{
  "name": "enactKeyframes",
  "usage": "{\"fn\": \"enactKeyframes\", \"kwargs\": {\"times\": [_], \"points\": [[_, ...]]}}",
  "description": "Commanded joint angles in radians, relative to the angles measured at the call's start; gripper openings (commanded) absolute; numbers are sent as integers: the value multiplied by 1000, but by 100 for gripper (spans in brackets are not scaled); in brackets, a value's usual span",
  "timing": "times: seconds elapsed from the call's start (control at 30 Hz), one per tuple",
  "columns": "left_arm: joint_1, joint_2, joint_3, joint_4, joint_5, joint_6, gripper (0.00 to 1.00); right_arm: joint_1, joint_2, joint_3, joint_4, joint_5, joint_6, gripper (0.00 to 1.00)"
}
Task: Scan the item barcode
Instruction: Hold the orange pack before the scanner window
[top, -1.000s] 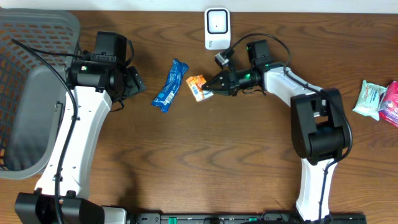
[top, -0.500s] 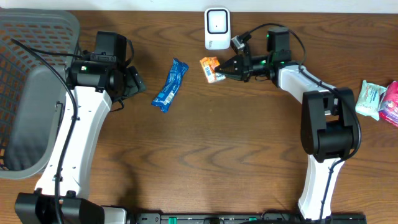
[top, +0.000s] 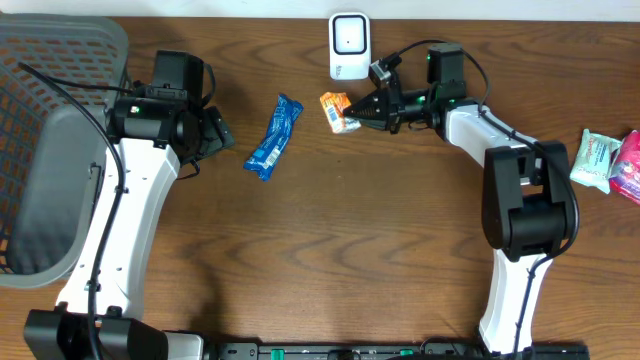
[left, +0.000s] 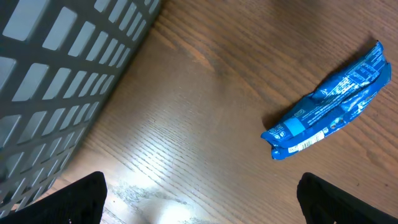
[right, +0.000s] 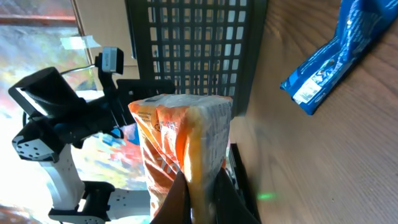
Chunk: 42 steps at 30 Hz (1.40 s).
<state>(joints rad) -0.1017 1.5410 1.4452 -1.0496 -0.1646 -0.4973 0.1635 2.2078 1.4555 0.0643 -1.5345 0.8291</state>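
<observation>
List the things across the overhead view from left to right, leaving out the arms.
Basket → blue packet → orange packet → pale green packet → pink packet.

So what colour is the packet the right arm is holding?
The packet is orange and white, clearest in the right wrist view.

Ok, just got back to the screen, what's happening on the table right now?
The right pincer is shut on the orange packet, holding it close in front of the white scanner. The left pincer hangs open and empty next to the grey basket. A blue packet lies on the table between the two arms.
</observation>
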Motion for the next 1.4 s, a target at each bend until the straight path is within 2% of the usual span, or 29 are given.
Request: {"fn": "enactKeyframes", "kwargs": {"times": [0.0,0.33,0.7,0.87,0.97,1.07,1.1,1.2,1.37], "points": [[0,-5,-3,-5,-20,-5,98,14,6,1,0,-27,-23,1],[0,-5,-3,-5,-20,-5,98,14,6,1,0,-24,-25,1],[0,-5,-3,-5,-20,-5,98,15,6,1,43,29,71,1],[0,-5,-3,-5,-20,-5,98,15,6,1,228,66,222,1],[0,-5,-3,-5,-20,-5,98,14,6,2,527,76,452,1],[0,-5,-3,-5,-20,-5,98,-2,6,19,966,146,755,1],[0,-5,-3,-5,-20,-5,98,-10,6,32,1031,172,801,1],[0,-5,-3,-5,-20,-5,98,-35,6,86,1032,201,829,2],[0,-5,-3,-5,-20,-5,98,-53,6,155,879,229,724,1]]}}
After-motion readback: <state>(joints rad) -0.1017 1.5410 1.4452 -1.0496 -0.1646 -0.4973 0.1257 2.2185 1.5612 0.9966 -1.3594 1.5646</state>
